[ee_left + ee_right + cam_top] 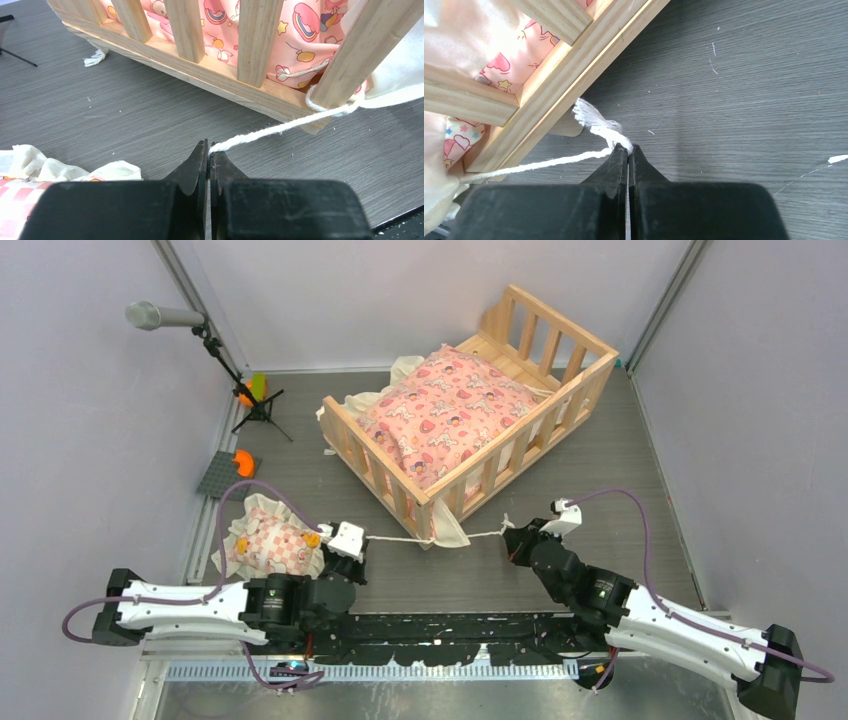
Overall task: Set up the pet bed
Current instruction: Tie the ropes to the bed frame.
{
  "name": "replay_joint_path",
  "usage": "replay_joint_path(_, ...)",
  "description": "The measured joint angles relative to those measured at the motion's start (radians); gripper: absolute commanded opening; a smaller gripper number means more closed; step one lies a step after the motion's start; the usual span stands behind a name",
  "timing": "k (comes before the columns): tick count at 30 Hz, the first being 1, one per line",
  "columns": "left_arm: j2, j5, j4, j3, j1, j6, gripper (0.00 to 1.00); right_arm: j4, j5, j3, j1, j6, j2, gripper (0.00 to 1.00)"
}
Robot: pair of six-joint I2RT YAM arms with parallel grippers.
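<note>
Two ends of a white cord (pixel 270 131) are pinched, one by the left gripper (pixel 208 148), the frayed one by the right gripper (pixel 628 149); it loops the near corner of the pet bed (pixel 521 430), mid-table.

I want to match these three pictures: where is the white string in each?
Top view: lower middle, the white string stretches sideways past the pet bed corner.
Left wrist: the string runs centre to right, pinched by the left gripper.
Right wrist: the string runs lower left to centre, frayed end pinched by the right gripper.
Shared landmark: the bed's wooden corner post, looped by the string.
</note>
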Motion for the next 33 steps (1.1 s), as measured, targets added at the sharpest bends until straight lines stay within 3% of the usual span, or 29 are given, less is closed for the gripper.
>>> replay_joint_path(9,-0.040,0.043,0.004,0.000,0.004,0.023,0.01,-0.005,0.011,0.014,0.002,0.026,0.038,0.00)
replay_joint_path(11,-0.030,0.045,0.004,0.000,0.005,0.027,0.10,-0.005,0.012,0.014,0.003,0.027,0.040,0.01)
replay_joint_path(14,-0.011,0.054,0.004,0.000,0.008,0.044,0.29,-0.011,0.013,0.014,0.002,0.019,0.040,0.18)
replay_joint_path(20,0.015,0.079,0.002,0.016,0.010,0.072,0.48,-0.082,0.032,0.030,-0.003,-0.005,0.035,0.43)
replay_joint_path(26,0.028,0.092,-0.010,0.067,0.010,0.074,0.51,-0.180,0.064,0.109,-0.003,0.003,0.021,0.45)
replay_joint_path(31,0.021,0.105,-0.061,0.100,0.010,0.050,0.64,-0.263,0.095,0.165,-0.003,0.029,0.004,0.45)
replay_joint_path(33,0.019,0.119,-0.112,0.135,0.010,0.029,0.78,-0.297,0.107,0.182,-0.003,0.037,0.001,0.45)
